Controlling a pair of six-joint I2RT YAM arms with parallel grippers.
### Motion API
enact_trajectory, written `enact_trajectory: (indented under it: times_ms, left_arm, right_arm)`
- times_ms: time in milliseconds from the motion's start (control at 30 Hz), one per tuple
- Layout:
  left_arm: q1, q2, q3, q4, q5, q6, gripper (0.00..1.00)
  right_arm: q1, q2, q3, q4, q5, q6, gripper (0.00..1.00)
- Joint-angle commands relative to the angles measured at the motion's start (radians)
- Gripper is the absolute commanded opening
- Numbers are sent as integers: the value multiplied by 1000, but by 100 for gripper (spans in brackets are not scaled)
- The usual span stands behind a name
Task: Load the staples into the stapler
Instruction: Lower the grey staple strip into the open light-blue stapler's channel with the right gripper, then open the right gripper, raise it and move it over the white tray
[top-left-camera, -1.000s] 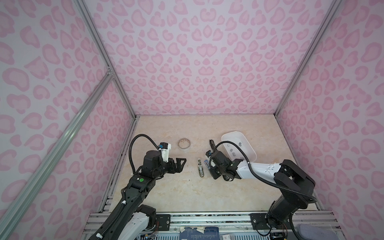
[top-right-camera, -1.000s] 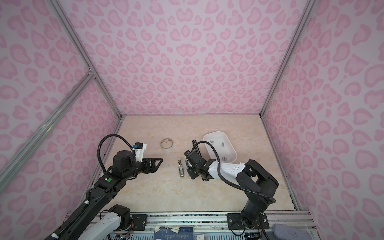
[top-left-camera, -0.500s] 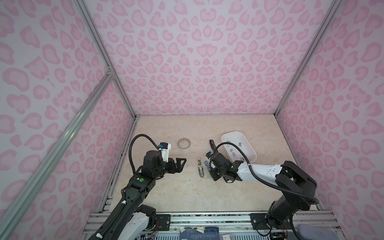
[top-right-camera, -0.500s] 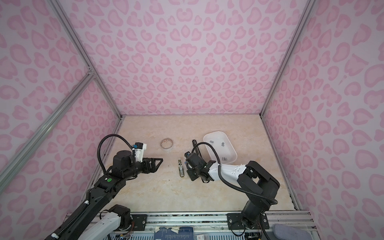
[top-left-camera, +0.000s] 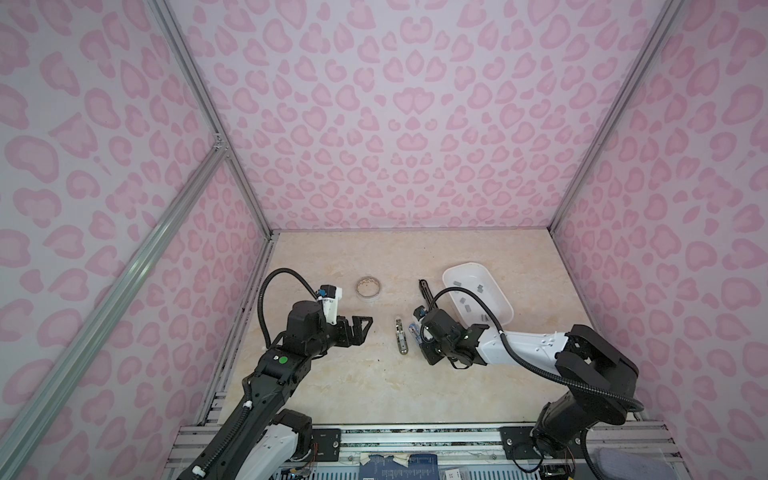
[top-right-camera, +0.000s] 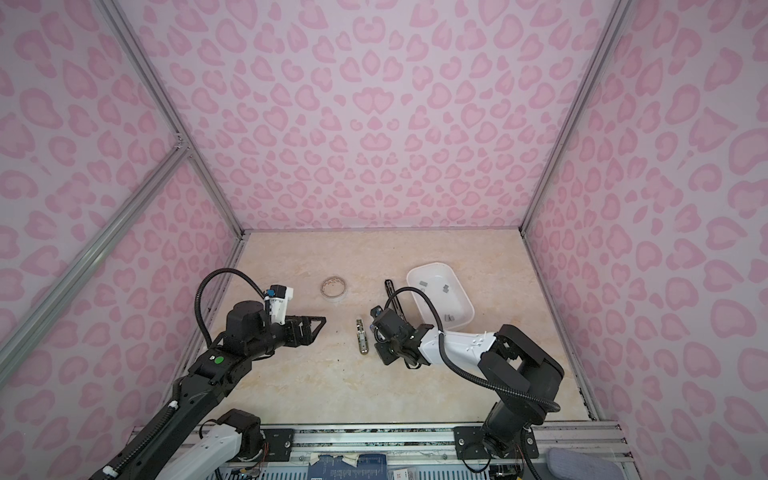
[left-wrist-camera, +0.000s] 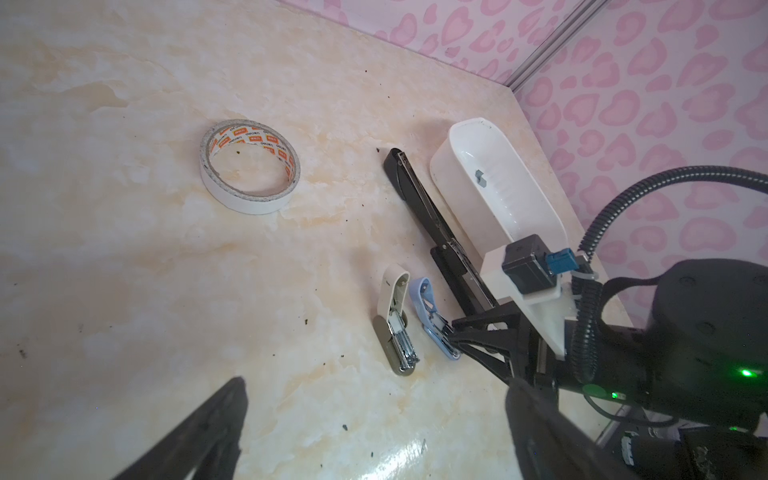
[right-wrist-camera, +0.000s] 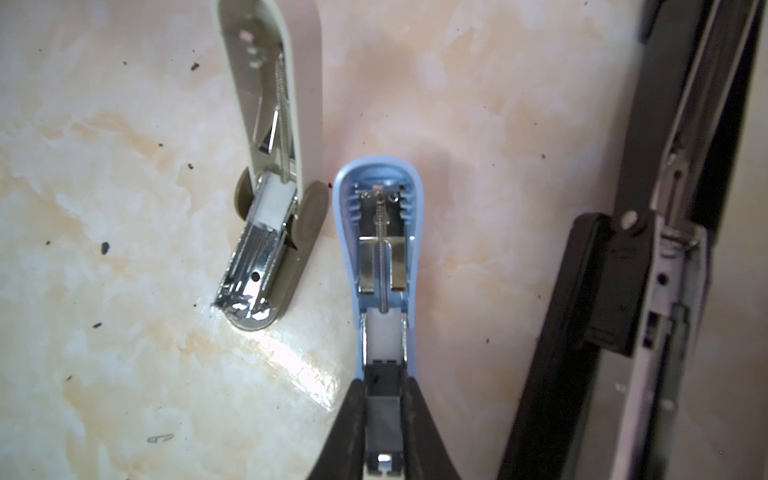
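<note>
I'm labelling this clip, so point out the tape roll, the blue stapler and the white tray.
tape roll (left-wrist-camera: 245, 204), left wrist view, white outer side wall.
blue stapler (right-wrist-camera: 381, 257), right wrist view, metal plate inside its open lid.
white tray (left-wrist-camera: 457, 195), left wrist view, outer wall.

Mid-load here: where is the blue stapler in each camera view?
Top view: blue stapler mid-table, just right of the beige stapler.
Top view: blue stapler, same spot.
Left wrist: between beige stapler and black stapler.
Right wrist: centre, lying open, right gripper at its end.
Shared landmark: beige stapler alongside it.
</note>
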Motion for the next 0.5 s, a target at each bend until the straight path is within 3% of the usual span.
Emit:
enact_trajectory:
  times_ms: [0, 200, 467]
  left_arm:
    - [-1, 2, -3, 42, 4, 8, 98]
    - [0, -1, -4, 41, 6, 8, 98]
    - [-1, -6, -4, 43, 9, 8, 98]
  right_arm:
    - [2, -11, -11, -20, 15, 7, 22]
    - [2, -41, -22, -18, 20, 8, 29]
    - [2, -65, 12, -48, 65, 16, 24]
